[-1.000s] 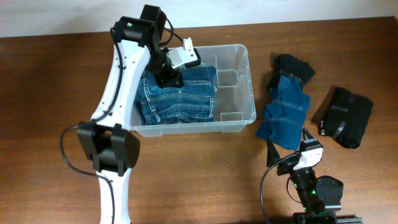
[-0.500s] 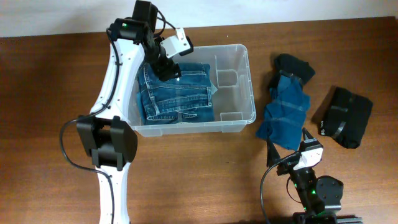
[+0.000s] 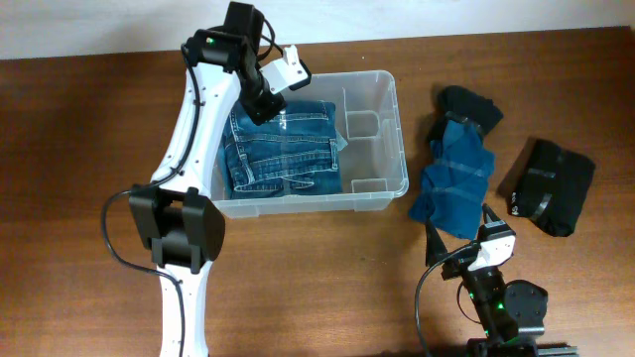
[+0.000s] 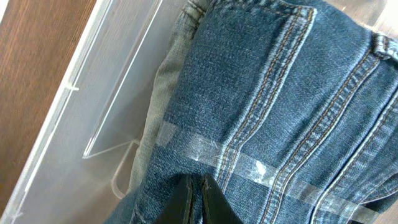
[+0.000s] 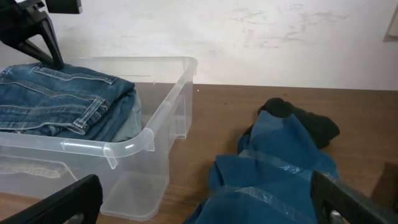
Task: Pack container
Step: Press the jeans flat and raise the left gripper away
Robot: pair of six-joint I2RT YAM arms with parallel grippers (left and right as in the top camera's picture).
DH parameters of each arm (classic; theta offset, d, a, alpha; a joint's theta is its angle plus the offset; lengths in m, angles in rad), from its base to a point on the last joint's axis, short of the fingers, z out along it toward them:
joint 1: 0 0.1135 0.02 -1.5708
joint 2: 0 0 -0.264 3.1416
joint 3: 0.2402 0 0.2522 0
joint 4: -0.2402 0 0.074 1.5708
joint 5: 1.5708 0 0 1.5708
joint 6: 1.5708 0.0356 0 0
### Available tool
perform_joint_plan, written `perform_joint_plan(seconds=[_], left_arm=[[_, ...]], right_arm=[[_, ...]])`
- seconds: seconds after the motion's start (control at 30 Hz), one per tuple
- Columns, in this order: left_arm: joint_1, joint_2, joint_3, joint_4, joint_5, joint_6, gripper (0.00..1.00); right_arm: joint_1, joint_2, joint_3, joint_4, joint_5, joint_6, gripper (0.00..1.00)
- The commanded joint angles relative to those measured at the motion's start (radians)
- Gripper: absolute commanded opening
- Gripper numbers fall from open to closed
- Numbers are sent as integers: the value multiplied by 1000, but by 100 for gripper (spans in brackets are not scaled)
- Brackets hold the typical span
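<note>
The container (image 3: 401, 149) is a clear plastic tub at the table's middle. Folded blue jeans (image 3: 283, 149) bound with clear tape lie in its left part. My left gripper (image 3: 257, 109) is shut, its tips over the jeans' far left edge near the tub's back left corner. In the left wrist view the shut fingers (image 4: 198, 198) point at the jeans (image 4: 280, 93) beside the tub wall (image 4: 93, 93). My right gripper (image 5: 205, 208) is open and empty, well above the table in front of a folded blue cloth (image 5: 273, 162). The tub (image 5: 134, 146) stands to its left.
The blue cloth (image 3: 456, 178) lies right of the tub, with a black garment (image 3: 468, 104) behind it. A black bundle (image 3: 551, 188) lies at the far right. The tub's right compartments (image 3: 369, 149) hold nothing. A white wall runs behind the table.
The jeans have slid left in the tub. My left gripper has moved back and left toward the tub's far left corner. The right arm has not moved.
</note>
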Motion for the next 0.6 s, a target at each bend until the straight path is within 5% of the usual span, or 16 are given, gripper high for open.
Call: perform_joint_plan(seconds=[0.0,0.57], left_arm=[[2,25,-15,-6,-31,-42,1],[41,199,-24,18,-97,-43,1]], right_arm=[[-6,-6,-7,-2,-16,-4,98],[-6,-6,-7,-2,-16,-4,98]])
